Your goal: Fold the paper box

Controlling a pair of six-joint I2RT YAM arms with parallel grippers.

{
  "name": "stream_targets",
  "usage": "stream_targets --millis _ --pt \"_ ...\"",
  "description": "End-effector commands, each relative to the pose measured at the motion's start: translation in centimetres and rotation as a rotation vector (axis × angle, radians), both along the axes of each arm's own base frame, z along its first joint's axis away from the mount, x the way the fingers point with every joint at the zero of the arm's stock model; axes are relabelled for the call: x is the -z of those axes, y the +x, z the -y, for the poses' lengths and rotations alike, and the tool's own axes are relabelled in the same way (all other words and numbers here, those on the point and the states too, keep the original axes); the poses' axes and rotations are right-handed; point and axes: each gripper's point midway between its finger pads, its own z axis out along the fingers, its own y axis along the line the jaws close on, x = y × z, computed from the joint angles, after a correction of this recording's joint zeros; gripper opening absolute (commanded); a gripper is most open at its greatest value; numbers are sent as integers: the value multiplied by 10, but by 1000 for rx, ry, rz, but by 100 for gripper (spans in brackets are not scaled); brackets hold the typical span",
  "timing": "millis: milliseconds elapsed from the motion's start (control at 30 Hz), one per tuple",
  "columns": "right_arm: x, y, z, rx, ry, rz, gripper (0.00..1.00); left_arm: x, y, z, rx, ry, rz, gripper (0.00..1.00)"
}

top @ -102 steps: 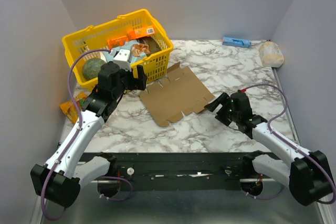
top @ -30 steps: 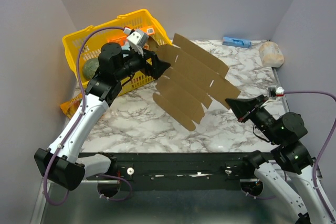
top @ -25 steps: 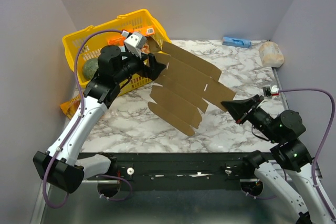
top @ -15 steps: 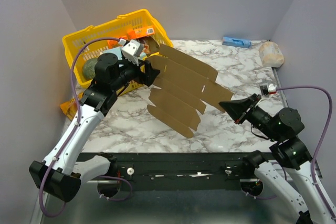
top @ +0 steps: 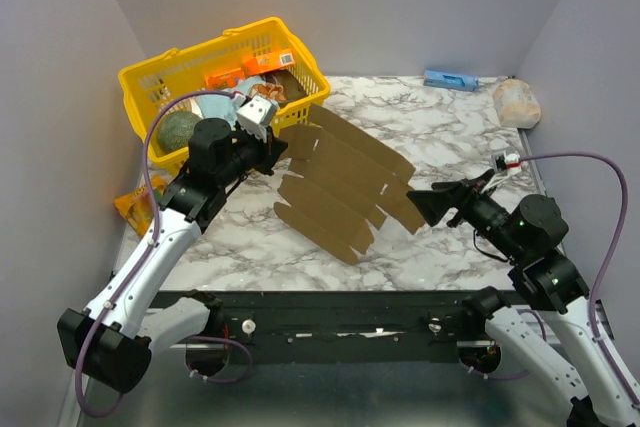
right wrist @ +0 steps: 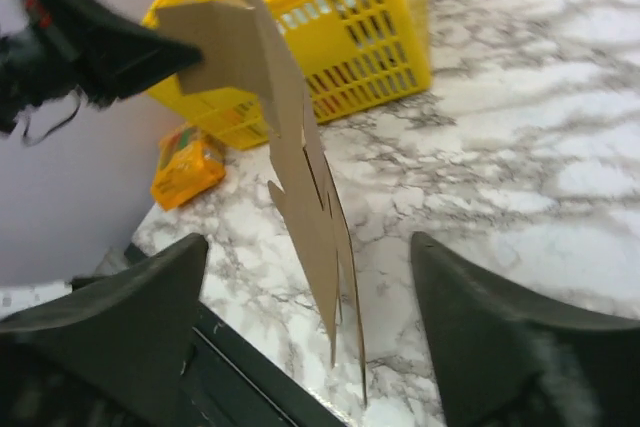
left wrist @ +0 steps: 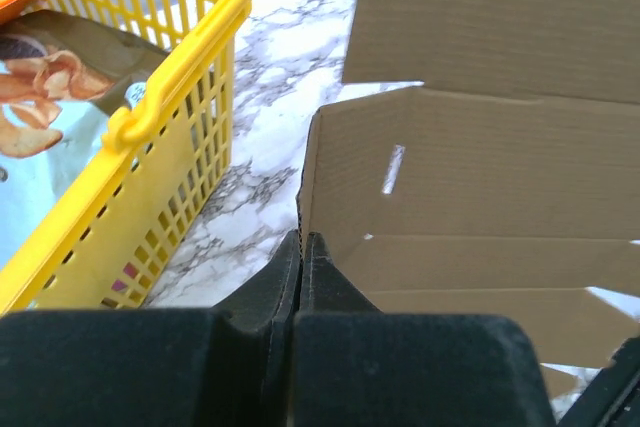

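The paper box (top: 340, 192) is a flat brown die-cut sheet with notched flaps, held tilted above the marble table. My left gripper (top: 275, 145) is shut on its far-left edge; the left wrist view has the fingertips (left wrist: 301, 242) pinching the sheet (left wrist: 470, 197) at its corner. My right gripper (top: 425, 205) is at the sheet's right end. In the right wrist view its jaws stand wide open (right wrist: 310, 242), with the sheet (right wrist: 300, 177) edge-on between them and touching neither finger.
A yellow basket (top: 180, 57) with packets and a green round item (top: 178, 129) stands at the back left, close behind the left gripper. An orange packet (top: 135, 205) lies left of the table. A small blue box (top: 449, 79) and a pale bag (top: 516, 103) sit at the back right.
The left gripper has closed on the sheet's left edge and the right gripper has opened, letting go of the right end. The sheet has come up off the table.
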Motion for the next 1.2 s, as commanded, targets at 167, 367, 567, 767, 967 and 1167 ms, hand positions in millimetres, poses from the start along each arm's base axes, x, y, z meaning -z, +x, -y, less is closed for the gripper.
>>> stream_targets --millis 167,367,567,767,967,1167 --pt "6 25 45 353 129 -174 96 14 -2 -10 -121 94 97 0" --pt "-1 26 5 191 255 -272 96 23 -14 10 -72 116 101 0" --pt "19 41 -36 92 583 -536 94 31 -28 25 -29 174 162 0" --pt "23 62 -44 128 704 -635 93 35 -44 37 28 208 232 0" --pt "45 71 -42 202 844 -774 95 39 -55 48 77 229 262 0" --pt "73 72 -49 227 921 -926 95 43 -57 46 39 289 289 0"
